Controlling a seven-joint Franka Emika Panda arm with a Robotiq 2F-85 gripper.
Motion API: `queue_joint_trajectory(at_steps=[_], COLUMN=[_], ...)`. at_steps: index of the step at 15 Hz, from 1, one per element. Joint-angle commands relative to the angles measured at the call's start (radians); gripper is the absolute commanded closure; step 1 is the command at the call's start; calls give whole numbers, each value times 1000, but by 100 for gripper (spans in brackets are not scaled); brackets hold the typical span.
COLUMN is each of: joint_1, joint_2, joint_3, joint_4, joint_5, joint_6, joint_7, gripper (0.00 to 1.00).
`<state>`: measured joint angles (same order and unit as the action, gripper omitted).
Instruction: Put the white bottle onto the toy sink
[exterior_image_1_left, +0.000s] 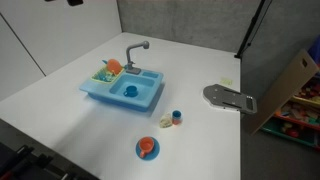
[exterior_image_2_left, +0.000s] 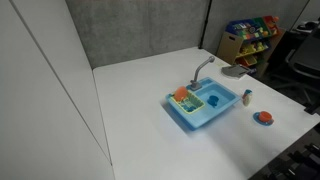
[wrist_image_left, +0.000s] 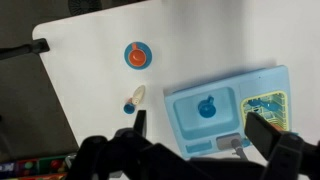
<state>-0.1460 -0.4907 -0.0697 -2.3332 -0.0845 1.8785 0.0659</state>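
Approach step: gripper hovers high, jaws wide apart, holding nothing. Bottle sits near a tabletop edge, apart from sink; next, descend over it and close.

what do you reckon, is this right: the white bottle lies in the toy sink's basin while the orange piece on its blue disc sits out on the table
Not quite. The white bottle is not in the basin: the wrist view shows it lying on the table beside the toy sink, apart from it. The orange piece on its blue disc does sit out on the table.
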Motion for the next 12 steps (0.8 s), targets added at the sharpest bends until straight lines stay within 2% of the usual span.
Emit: queue_joint_trajectory(at_steps=[1, 7, 12], joint_1=[7, 7, 16], joint_2=[0, 0, 88], joint_3=[-6, -6, 4], joint_4=[4, 4, 63], joint_5=[-3, -3, 7], joint_6=[-3, -3, -23], joint_7=[2, 2, 22], gripper=[0, 0, 0])
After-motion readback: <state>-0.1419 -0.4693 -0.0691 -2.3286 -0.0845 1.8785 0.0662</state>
